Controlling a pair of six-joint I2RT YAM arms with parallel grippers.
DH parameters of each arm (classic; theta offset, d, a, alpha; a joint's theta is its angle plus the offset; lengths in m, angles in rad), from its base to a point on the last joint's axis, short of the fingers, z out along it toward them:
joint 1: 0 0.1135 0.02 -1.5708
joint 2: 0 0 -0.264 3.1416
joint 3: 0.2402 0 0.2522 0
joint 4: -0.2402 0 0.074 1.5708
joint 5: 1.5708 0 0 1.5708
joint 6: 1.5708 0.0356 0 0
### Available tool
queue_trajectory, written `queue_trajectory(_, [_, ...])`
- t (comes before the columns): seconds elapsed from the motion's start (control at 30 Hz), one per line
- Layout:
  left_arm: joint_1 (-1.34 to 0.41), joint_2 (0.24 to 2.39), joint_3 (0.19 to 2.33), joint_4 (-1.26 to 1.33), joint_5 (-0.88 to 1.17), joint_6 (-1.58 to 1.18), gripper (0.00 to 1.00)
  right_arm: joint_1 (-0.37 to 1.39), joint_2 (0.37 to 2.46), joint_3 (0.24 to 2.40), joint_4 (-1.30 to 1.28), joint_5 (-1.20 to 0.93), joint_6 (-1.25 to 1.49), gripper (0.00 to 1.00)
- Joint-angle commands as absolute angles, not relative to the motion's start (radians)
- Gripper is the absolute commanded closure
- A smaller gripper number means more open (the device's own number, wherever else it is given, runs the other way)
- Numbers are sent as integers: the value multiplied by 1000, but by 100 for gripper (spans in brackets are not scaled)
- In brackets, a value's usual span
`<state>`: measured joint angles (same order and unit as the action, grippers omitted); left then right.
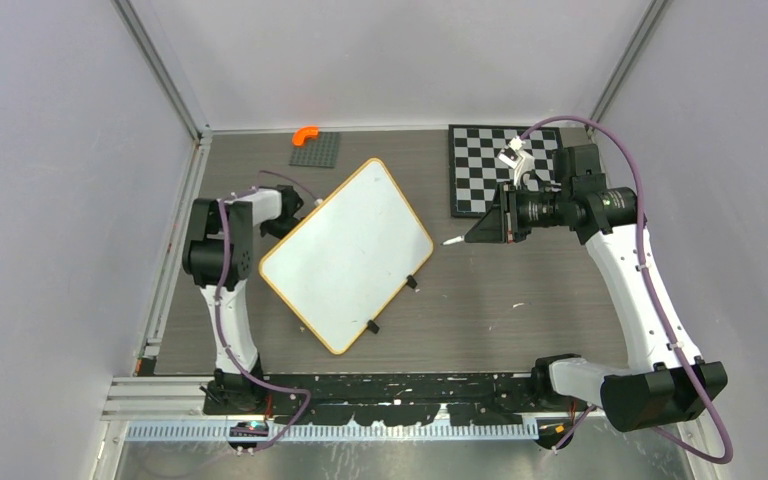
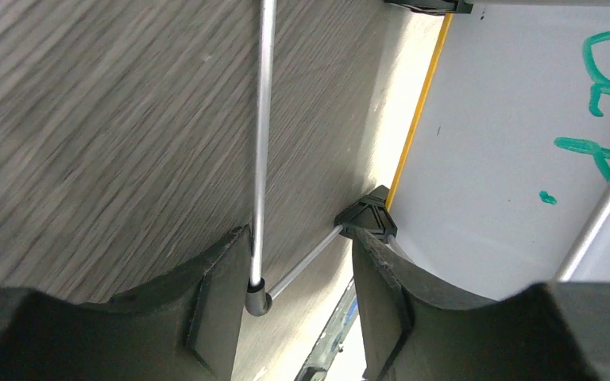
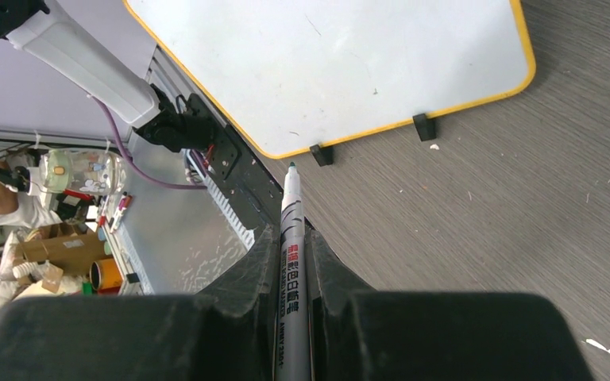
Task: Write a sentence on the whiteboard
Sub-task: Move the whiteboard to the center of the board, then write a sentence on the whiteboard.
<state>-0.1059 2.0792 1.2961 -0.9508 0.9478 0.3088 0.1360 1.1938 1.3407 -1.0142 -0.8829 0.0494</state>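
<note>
The whiteboard (image 1: 345,255) lies turned at an angle in the middle of the table, and its upward face shows no writing; in the right wrist view the whiteboard (image 3: 341,63) looks just as blank. My left gripper (image 1: 295,213) is at its far-left edge. In the left wrist view the left gripper (image 2: 300,238) stands open, with the board's thin metal stand rod (image 2: 260,143) and a black corner clip (image 2: 369,218) between its jaws. Green strokes of older writing (image 2: 604,79) show on the board's underside, cut off at the right. My right gripper (image 3: 290,238) is shut on a marker (image 3: 292,206), whose tip (image 1: 451,241) hangs just right of the board.
A black-and-white chequered board (image 1: 490,185) lies at the back right. A grey studded plate (image 1: 317,150) with an orange piece (image 1: 306,133) sits at the back. Enclosure walls stand at the left, right and back, and a black rail (image 1: 360,385) runs along the front.
</note>
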Motion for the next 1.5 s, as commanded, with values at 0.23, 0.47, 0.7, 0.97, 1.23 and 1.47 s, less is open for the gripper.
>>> queue_trajectory(0.23, [-261,2167,1422,-904,875,315,48,137,1193,1328,-983,-890,42,100])
queue_trajectory(0.47, [-268,2156,1577,-1022,836,342,41,170,1206,1355,-981,-856,13,100])
queue_trajectory(0.7, [-101,2035,1765,-1131,846,267,30,317,1217,1441,-920,-660,-27,100])
queue_trajectory(0.97, [112,1659,1637,-1240,925,247,30,593,1282,1539,-817,-351,-51,100])
queue_trajectory(1.23, [163,1400,1482,-1442,1059,395,30,764,1312,1514,-641,-302,-5,100])
queue_trajectory(1.47, [149,1258,1462,-1284,1038,303,27,764,1344,1514,-590,-377,145,100])
